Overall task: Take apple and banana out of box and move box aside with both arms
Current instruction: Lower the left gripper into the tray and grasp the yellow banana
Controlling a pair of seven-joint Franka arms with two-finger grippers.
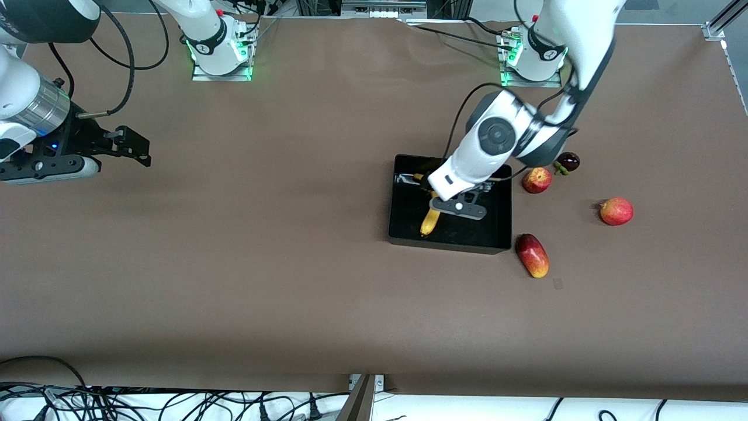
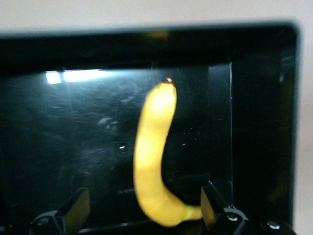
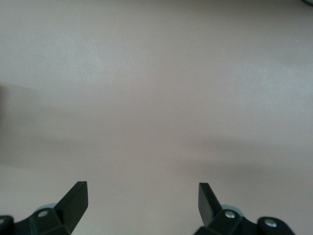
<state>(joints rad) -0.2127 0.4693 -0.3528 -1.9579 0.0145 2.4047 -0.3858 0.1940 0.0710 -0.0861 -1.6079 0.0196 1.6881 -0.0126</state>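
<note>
One banana (image 1: 430, 221) lengthwise in the box (image 1: 502, 234) — tip toward the front camera — both jaws apart.

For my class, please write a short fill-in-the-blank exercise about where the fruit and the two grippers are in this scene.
1. The banana lies inside the black ____.
2. The left gripper, jaws open, is over the ____.
3. The right gripper waits with its jaws ____ over bare table.
4. The mango lies on the table ____ the box.

Missing words: box; banana; open; beside
</note>
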